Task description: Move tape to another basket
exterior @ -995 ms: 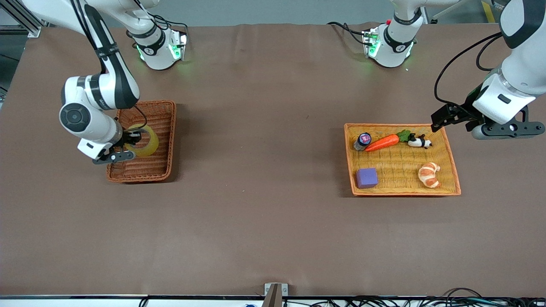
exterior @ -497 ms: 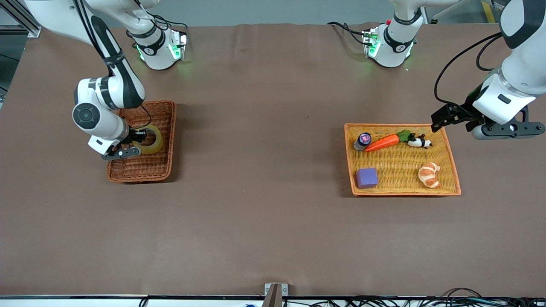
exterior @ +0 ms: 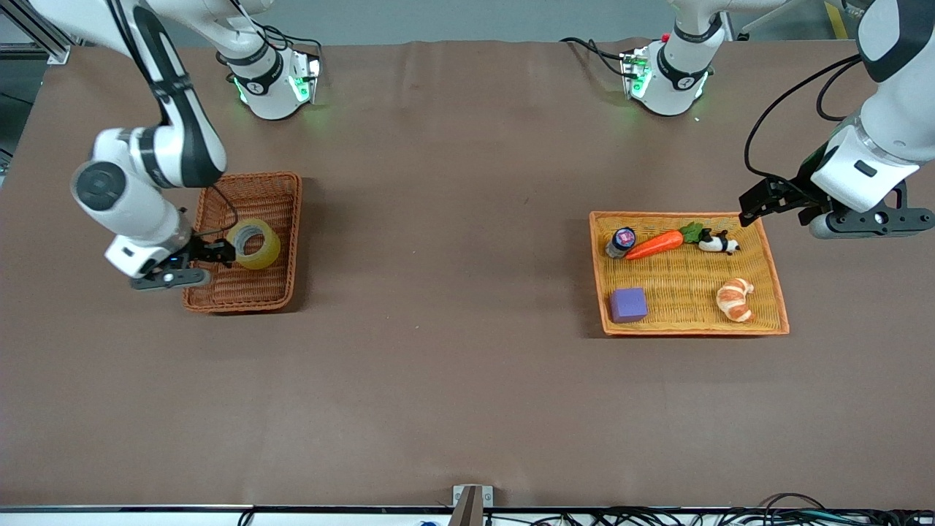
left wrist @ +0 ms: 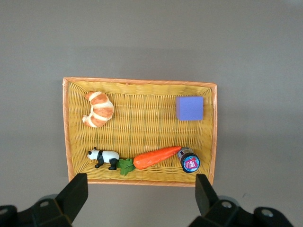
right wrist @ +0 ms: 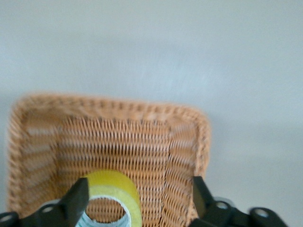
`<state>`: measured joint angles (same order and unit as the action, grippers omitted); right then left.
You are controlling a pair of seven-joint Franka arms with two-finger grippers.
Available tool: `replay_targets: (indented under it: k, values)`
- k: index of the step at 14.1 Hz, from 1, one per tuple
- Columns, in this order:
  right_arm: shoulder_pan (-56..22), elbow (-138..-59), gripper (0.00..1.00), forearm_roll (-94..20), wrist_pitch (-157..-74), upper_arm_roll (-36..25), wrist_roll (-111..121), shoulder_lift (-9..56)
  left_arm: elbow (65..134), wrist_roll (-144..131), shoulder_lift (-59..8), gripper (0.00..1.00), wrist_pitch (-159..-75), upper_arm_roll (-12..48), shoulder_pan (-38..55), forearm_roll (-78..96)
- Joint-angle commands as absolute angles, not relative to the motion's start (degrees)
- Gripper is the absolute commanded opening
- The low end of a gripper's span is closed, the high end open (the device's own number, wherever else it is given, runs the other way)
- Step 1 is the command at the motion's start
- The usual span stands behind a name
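The tape (exterior: 253,243) is seen inside the basket (exterior: 281,188), lying flat, with its grey core turned upward. In the right wrist view the tape (right wrist: 113,194) is seen low between the two fingers, against the woven floor of the basket (right wrist: 142,113). The right gripper (exterior: 212,250) is placed at the basket's rim, just beside the tape; one finger (right wrist: 78,201) is seen at the roll's edge while the other finger (right wrist: 201,194) is held well apart from it, so the jaws are spread and nothing is grasped. Whether the roll is touched by the near finger cannot be told.

Toward the left arm's end of the table a wider yellow tray (exterior: 771,270) is set, well apart from the basket. In it a purple cube (exterior: 628,305), a croissant (exterior: 735,299), a carrot (exterior: 656,244), a small panda figure (exterior: 718,242) and a small bottle (exterior: 621,241) are held; the last three are lined up along the edge farther from the front camera.

The left gripper (exterior: 760,201) is held over the tray's corner, with the left arm waiting. In the left wrist view its fingers (left wrist: 75,196) are shown spread wide with nothing between them, and the tray (left wrist: 210,137) is seen below.
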<state>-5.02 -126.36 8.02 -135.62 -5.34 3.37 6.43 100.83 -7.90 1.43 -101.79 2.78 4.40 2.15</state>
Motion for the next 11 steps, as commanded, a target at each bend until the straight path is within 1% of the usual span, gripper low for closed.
replay_targets:
  k: [1, 3, 4, 5, 9, 11]
  values:
    - [-5.01, -116.07, 1.0, 6.86, -125.39, -5.01, 3.61, 4.75, 99.84, -6.68, 1.14, 1.0, -101.6, 2.64, 4.31, 2.02]
    - [-5.27, -104.3, 1.0, 6.77, -113.09, -4.75, 3.69, 5.36, 99.84, -6.68, 1.14, 1.0, -101.6, 2.55, 4.31, 2.02]
    - [-5.53, -99.28, 1.0, 6.25, -108.16, -4.66, 3.69, 5.45, 99.84, -6.77, 1.14, 1.0, -101.6, 2.64, 4.31, 2.02]
    - [-5.54, -96.18, 1.0, 5.63, -105.06, -4.66, 3.6, 5.36, 99.84, -6.77, 1.14, 1.0, -101.51, 2.64, 4.31, 2.02]
    - [-2.99, -86.86, 1.0, 2.64, -95.73, -4.57, 3.6, 4.4, 100.02, -7.3, 1.23, 1.0, -101.43, 2.64, 4.39, 2.02]
    - [-1.59, -85.43, 1.0, 2.64, -90.63, -4.4, 3.6, 2.39, 100.02, -7.21, 1.14, 1.0, -101.43, 2.64, 4.39, 2.02]
